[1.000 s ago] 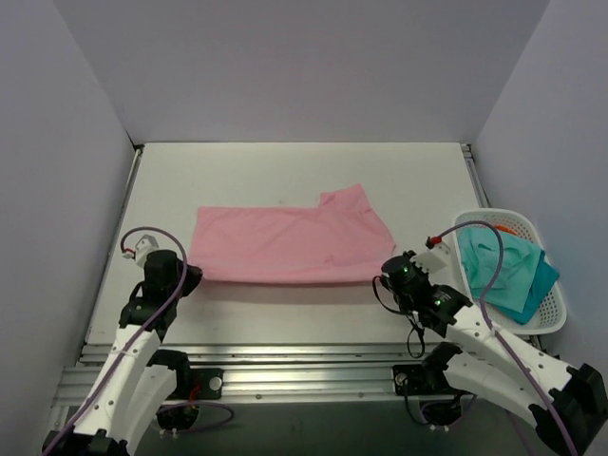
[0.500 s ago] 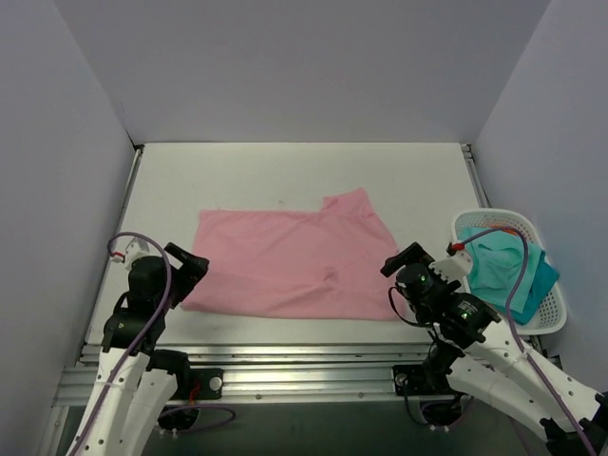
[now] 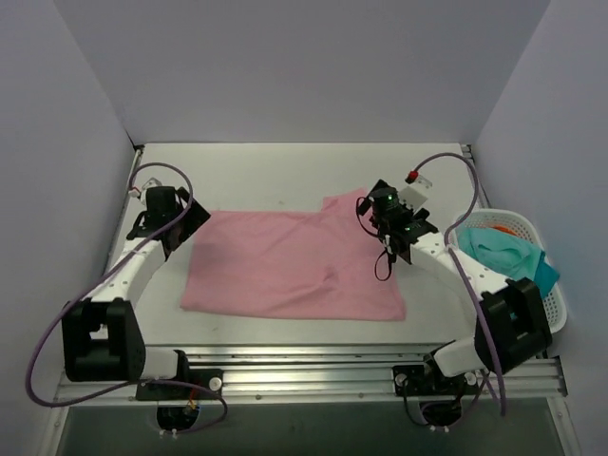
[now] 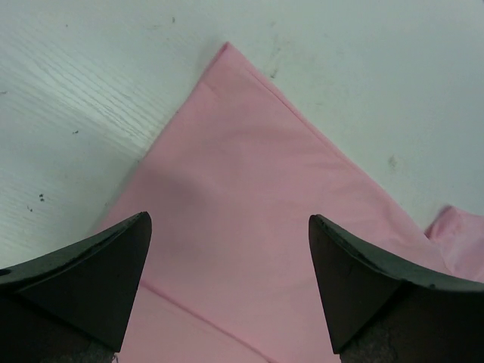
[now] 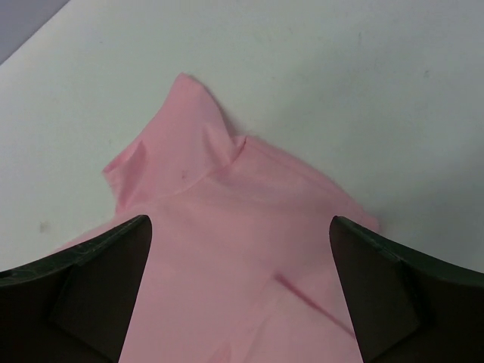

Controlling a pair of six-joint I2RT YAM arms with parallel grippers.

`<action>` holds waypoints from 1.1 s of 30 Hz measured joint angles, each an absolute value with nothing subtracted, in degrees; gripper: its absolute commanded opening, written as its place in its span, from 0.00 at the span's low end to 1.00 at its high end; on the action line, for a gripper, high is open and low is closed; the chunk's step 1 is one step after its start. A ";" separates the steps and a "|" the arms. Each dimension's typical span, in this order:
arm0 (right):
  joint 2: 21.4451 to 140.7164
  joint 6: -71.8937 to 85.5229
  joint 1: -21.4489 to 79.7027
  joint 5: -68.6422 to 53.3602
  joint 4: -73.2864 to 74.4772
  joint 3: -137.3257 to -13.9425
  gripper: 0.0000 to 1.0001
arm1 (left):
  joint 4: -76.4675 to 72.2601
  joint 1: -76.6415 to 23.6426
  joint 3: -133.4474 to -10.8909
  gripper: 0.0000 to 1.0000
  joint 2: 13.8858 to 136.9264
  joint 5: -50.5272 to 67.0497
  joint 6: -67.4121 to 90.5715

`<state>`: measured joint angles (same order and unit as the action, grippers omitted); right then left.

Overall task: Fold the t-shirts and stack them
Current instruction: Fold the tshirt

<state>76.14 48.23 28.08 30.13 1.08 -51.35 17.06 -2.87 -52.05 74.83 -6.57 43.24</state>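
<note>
A light pink t-shirt lies flat on the white table, folded lengthwise, with a sleeve poking out at its far right. My left gripper hovers open over the shirt's far left corner, nothing between its fingers. My right gripper hovers open over the far right end, where the sleeve lies just ahead of its fingers. More t-shirts, teal, are bundled in a basket at the right.
A white plastic basket stands at the table's right edge, holding the teal cloth and something orange. Grey walls close in the left, far and right sides. A metal rail runs along the near edge.
Both grippers opened and let go of the shirt's near edge, which dropped flat nearer to me. Both arms then swung from the near corners to the far corners.
</note>
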 measured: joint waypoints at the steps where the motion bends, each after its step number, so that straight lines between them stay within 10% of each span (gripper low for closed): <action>1: 79.85 47.16 26.00 28.93 -0.78 -52.58 1.00 | 15.33 -1.52 -52.60 0.94 78.41 -5.78 42.70; 20: 119.98 38.79 13.54 17.93 -11.84 -78.54 1.00 | 3.29 8.21 -69.60 0.94 110.04 1.02 40.01; 33: 126.91 38.89 15.18 15.55 -13.91 -86.39 0.76 | -0.34 8.25 -70.57 0.94 113.19 3.29 41.30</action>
